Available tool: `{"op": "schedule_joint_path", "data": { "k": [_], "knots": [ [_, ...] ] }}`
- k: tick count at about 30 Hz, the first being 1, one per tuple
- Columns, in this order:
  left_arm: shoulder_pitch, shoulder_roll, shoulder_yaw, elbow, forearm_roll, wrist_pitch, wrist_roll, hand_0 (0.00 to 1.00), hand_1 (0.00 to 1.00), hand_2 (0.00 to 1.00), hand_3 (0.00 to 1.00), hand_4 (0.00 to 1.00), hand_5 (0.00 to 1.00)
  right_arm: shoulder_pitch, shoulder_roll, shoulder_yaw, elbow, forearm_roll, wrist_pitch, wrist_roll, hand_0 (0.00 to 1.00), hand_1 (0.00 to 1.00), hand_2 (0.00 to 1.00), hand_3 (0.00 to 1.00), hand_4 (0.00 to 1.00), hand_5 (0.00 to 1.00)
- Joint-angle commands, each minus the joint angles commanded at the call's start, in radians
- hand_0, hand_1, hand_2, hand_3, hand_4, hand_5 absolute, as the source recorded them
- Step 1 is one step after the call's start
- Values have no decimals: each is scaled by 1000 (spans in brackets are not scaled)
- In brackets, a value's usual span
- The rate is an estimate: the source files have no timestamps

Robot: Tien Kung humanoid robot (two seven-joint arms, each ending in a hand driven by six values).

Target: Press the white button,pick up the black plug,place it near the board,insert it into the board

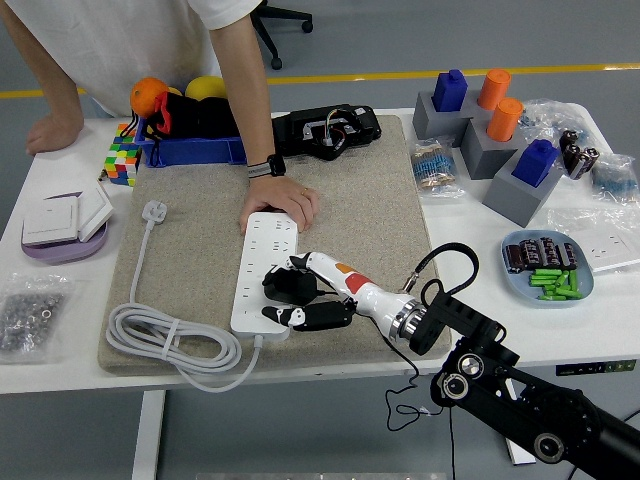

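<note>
One plug held over the board, one hand bracing it

Item one: our right hand (300,295), fingers curled round the black plug (287,285), holds it directly over the near end of the white power strip (262,270), the board of the task. We judge the insertion step is in hand; whether the pins have entered a socket we cannot tell.

Item two: a person's hand (282,202) rests flat on the strip's far end, in our reading to keep it from sliding under the push. The strip lies lengthwise on a beige felt mat (200,250), its white cable (175,345) coiled at the mat's near left corner.

Our left hand is out of view.

Containers:
- blue oval dish (520,285), right: green cells and dark cylinders.
- blue tray (195,150), far left: orange, yellow and dark objects.
- grey blocks (470,140), far right: blue and orange pegs standing in them.
- clear bag (25,315), left edge: small metal parts.
</note>
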Motion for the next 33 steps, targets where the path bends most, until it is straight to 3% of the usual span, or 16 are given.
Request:
{"op": "schedule_joint_path", "data": {
  "k": [33],
  "knots": [
    [8, 0, -3, 0, 15, -1, 2, 623, 625, 630, 688, 524, 376, 71, 31, -55, -33, 1, 11, -6, 801, 733, 697, 627, 821, 425]
  ]
}}
